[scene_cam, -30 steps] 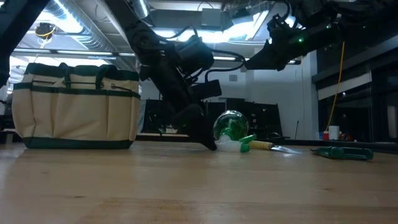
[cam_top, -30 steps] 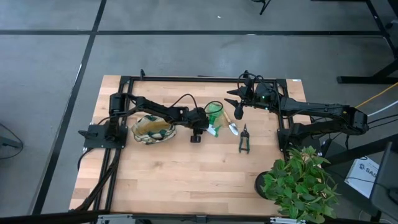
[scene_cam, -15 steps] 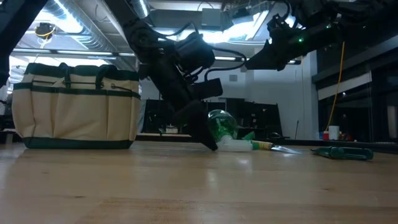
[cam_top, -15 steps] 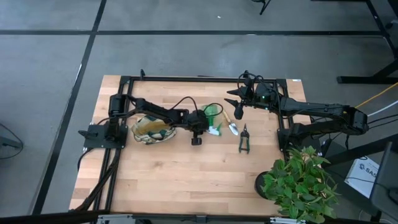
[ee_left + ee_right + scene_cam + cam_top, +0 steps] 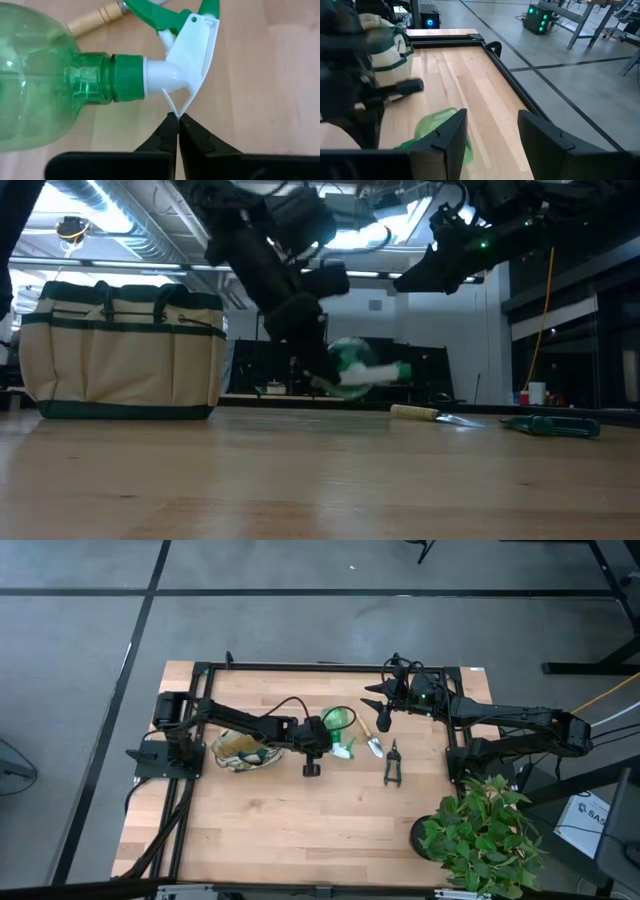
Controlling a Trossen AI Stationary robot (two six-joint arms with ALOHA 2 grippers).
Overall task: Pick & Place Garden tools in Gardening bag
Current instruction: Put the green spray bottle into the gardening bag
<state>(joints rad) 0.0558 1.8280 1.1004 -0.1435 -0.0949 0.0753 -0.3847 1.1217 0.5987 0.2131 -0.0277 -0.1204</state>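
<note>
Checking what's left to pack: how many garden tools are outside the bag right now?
3, possibly more hidden: the spray bottle lifted by the left end effector, the trowel on the table, the shears beside it.

Translucent green spray bottle (image 5: 352, 367) hangs sideways above the table, white trigger head outward; wooden-handled trowel (image 5: 425, 413) and black shears (image 5: 393, 764) lie flat; cream green-trimmed bag (image 5: 122, 352) stands upright

The table (image 5: 300, 810) is viewed from straight overhead and level from its surface; both wrist views sit close, and the bottle (image 5: 45, 80) is shared by all.
</note>
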